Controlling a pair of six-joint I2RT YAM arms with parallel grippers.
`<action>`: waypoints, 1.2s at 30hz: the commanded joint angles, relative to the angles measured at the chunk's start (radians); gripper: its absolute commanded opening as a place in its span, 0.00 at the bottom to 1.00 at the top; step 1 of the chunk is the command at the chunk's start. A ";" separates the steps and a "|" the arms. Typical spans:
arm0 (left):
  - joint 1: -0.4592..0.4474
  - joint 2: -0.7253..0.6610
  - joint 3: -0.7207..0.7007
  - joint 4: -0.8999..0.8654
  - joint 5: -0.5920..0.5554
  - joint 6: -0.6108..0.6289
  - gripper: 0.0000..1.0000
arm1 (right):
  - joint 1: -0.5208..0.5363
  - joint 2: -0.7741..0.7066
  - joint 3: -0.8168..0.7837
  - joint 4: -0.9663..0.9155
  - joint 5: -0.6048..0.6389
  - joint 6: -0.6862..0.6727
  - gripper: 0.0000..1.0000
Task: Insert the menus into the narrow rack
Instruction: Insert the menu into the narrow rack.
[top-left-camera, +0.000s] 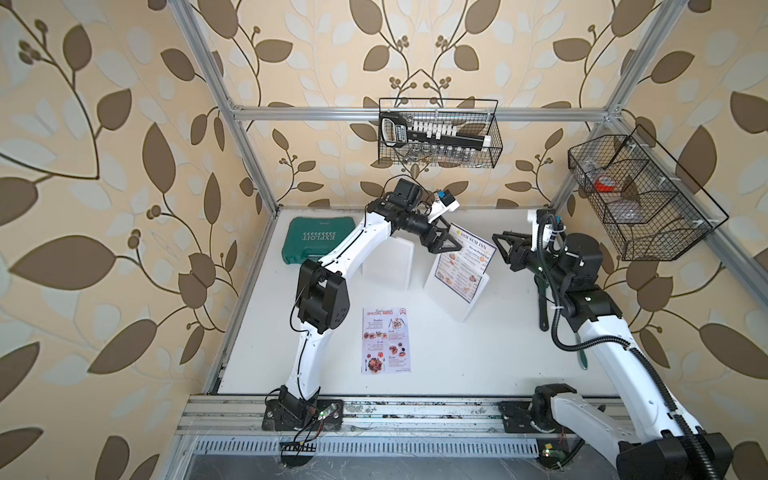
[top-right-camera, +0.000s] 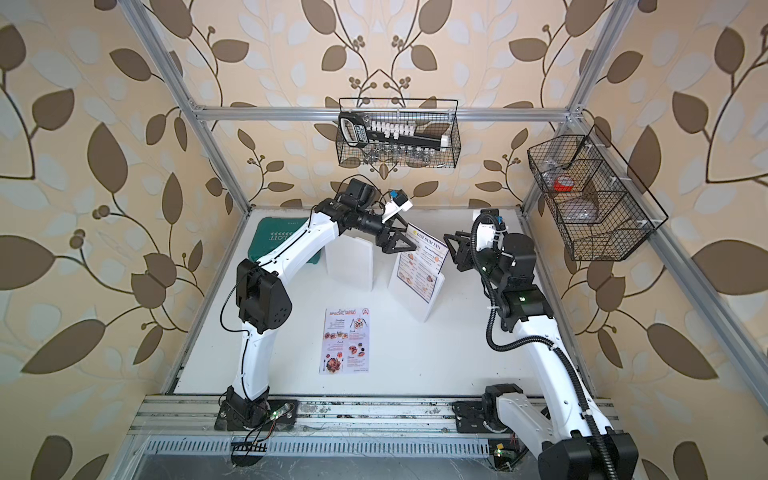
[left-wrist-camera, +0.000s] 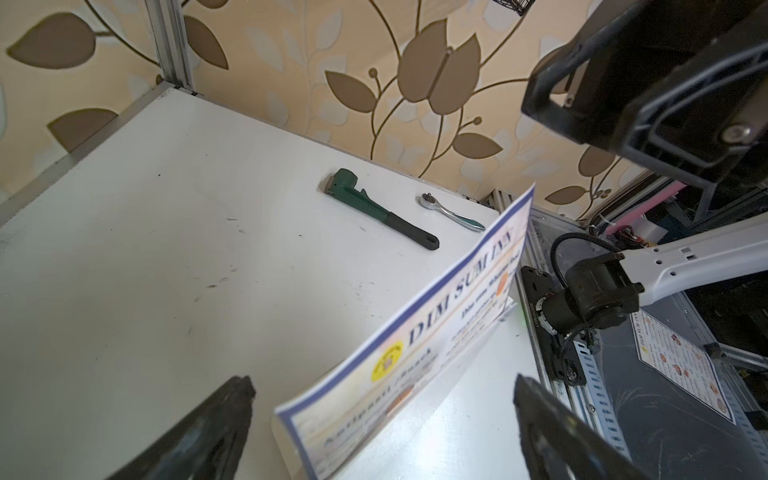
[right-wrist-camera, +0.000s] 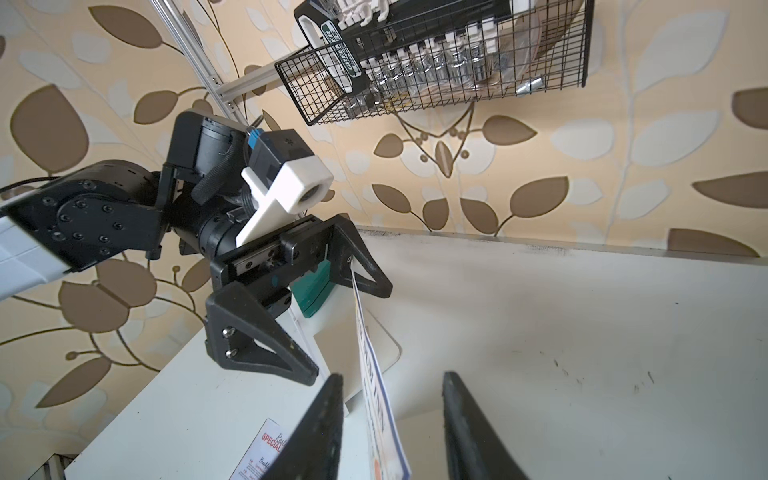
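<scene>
Navy-bordered "DIM SUM INN" menu (top-left-camera: 461, 270) stands in the narrow white rack (top-left-camera: 459, 307), title end up.

We see its long axis rising steeply and leaning, the sheet bowed in the left wrist view. The left gripper (top-left-camera: 455, 239) is spread wide about the top corner and grips nothing. The right gripper (top-left-camera: 500, 251) is partly parted at the sheet's other edge, its fingers (right-wrist-camera: 328, 415) clear of the paper. The red-titled "SPECIAL MENU" (top-left-camera: 384, 340) lies flat on the white table (top-left-camera: 478, 365), well apart, long axis front to back, title toward the far wall. A green case (top-left-camera: 318, 241) reads "EXPLOIT".
</scene>
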 joint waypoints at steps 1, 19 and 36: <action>0.004 -0.103 -0.022 0.042 -0.021 -0.011 0.99 | 0.003 0.062 0.076 -0.059 -0.009 -0.002 0.33; 0.006 -0.200 -0.150 0.108 -0.123 -0.038 0.99 | 0.103 0.192 0.210 -0.221 0.105 -0.041 0.07; 0.006 -0.224 -0.178 0.113 -0.114 -0.037 0.99 | 0.104 0.117 0.121 -0.280 0.099 -0.060 0.06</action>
